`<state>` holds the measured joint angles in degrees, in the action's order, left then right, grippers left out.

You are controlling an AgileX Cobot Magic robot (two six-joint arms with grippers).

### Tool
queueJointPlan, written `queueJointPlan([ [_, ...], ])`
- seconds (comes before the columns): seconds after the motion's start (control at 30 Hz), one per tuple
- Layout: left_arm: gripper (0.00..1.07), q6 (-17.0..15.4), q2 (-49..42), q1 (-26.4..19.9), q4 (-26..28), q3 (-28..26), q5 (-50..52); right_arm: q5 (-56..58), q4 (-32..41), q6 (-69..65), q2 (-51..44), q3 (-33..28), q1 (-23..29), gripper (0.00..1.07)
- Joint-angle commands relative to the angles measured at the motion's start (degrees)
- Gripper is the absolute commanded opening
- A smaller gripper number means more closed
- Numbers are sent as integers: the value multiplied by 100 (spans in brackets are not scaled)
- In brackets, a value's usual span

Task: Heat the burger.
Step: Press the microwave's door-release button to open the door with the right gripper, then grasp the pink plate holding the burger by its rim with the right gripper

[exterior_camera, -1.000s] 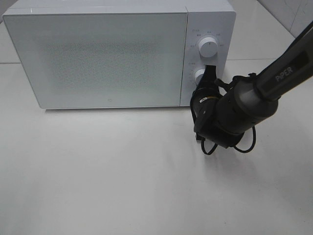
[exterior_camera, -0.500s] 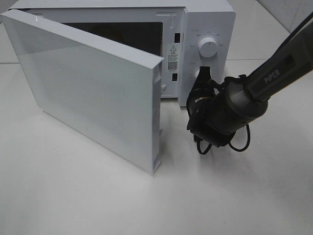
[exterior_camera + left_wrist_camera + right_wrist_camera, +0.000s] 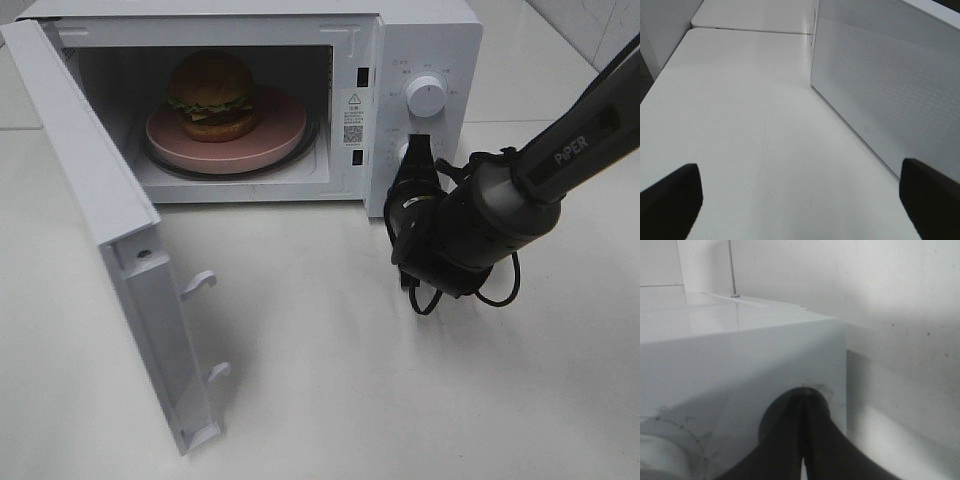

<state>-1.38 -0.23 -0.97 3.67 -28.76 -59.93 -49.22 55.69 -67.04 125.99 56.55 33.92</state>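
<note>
The burger [image 3: 212, 95], with a golden-brown bun, green lettuce and a dark patty, sits on a pink plate [image 3: 270, 140] inside the white microwave [image 3: 425, 40]. The microwave's door [image 3: 120, 230] stands wide open to the left. My right gripper [image 3: 416, 152] is shut, with its tips against the lower round control on the microwave's panel. In the right wrist view the fingers [image 3: 812, 412] meet at that control. My left gripper [image 3: 800, 200] is open and empty above the table beside the door's outer face [image 3: 890, 85]. It is out of the exterior high view.
An upper white dial [image 3: 426, 96] sits on the control panel above my right gripper. The white table [image 3: 400, 400] spreads in front of the microwave. A second white tabletop edge [image 3: 750, 15] lies beyond, in the left wrist view.
The microwave door went from shut to half open to fully open, showing the burger on its plate. My right gripper stayed at the lower control.
</note>
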Motion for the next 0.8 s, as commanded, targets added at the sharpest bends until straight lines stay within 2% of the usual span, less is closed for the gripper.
queueJointPlan([
  [0.03, 100, 6, -120, -6, 23, 6, 52, -579, -521, -52, -304, 29, -29, 0],
  [0.23, 100, 6, -120, -6, 23, 6, 52, 516, -527, 510, -665, -321, -29, 0],
  [0.5, 100, 6, -120, -6, 23, 6, 52, 1283, -527, 1180, -1112, -693, -29, 0],
  [0.67, 100, 6, -120, -6, 23, 6, 52, 1793, -596, 2005, -1610, -980, -29, 0],
  [0.8, 100, 6, -120, -6, 23, 6, 52, 2550, -963, 3191, -2091, -1106, -29, 1],
])
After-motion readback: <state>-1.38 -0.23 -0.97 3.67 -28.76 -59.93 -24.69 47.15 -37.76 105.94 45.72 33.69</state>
